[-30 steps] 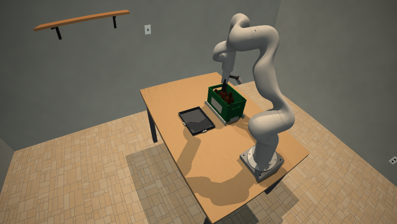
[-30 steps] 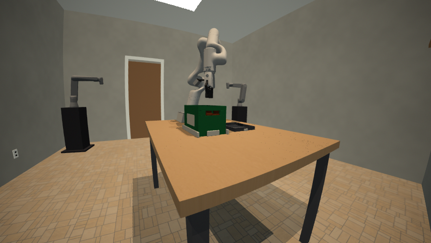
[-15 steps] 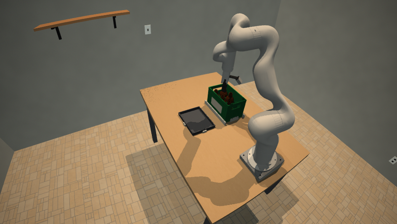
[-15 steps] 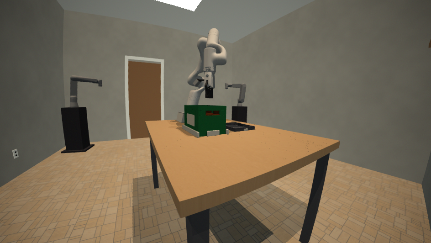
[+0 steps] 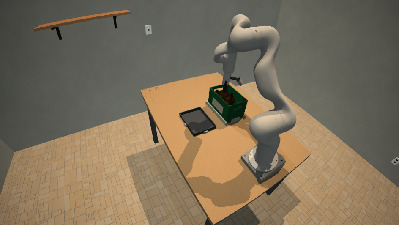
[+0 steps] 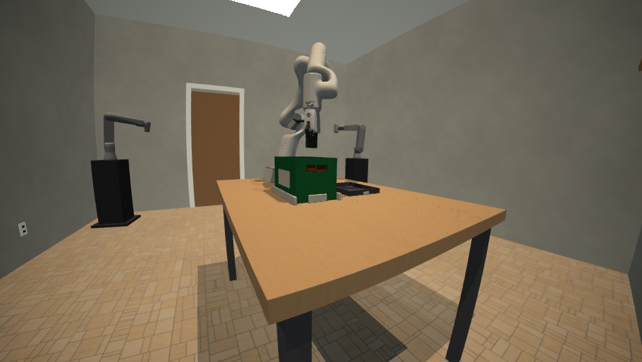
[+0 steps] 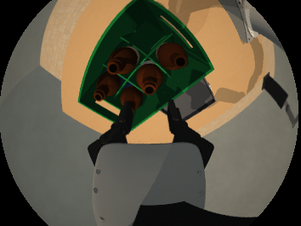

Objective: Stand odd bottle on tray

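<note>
Wooden table (image 5: 173, 92) bears crate (image 5: 236, 107), apparently bare tray (image 5: 184, 117).

On the tabletop (image 5: 173, 94), the crate (image 5: 233, 109) is sitting near the far edge, away from the arm's base (image 5: 280, 164), which is standing by the near right corner. The tray (image 5: 184, 122) is lying just to the left of the crate, apart from it. Five bottles (image 7: 150, 78) are standing inside the crate's compartments. The tool (image 7: 150, 113) is hanging above the crate, over its far end, with its fingers parted and nothing between them.
</note>
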